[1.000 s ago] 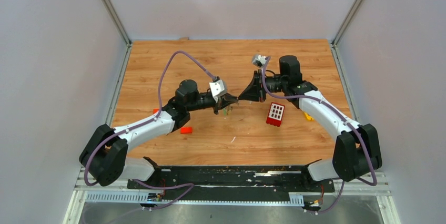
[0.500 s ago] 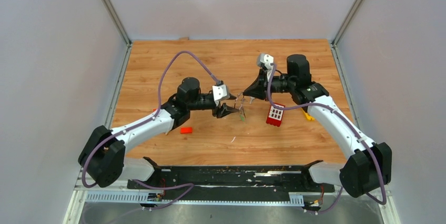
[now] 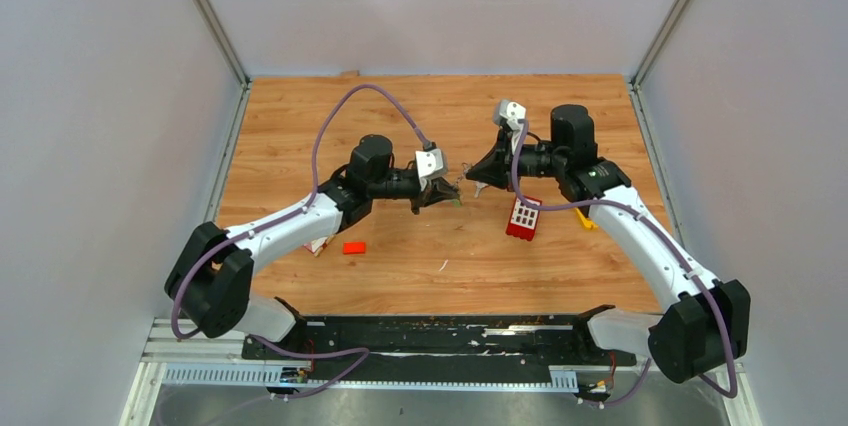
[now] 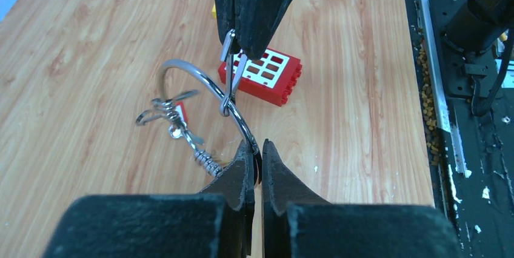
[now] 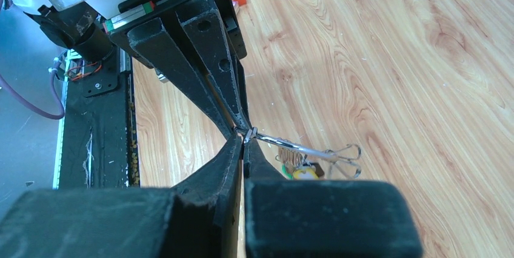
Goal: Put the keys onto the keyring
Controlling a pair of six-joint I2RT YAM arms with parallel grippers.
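Keyring (image 4: 209, 81) is held in the air above the counter (image 4: 91, 40), between the arms. The left gripper (image 4: 257, 152) pinches its wire. The right gripper (image 5: 243, 146) is pressed together on 1 key (image 4: 238, 75) hooked at the ring. Risk: a twist of either grip pops the key off, and the hung keys (image 4: 173, 115) swinging could loosen the ring.

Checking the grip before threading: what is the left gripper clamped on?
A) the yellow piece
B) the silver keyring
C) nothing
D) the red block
B: the left wrist view shows the left gripper shut on the wire of the keyring.
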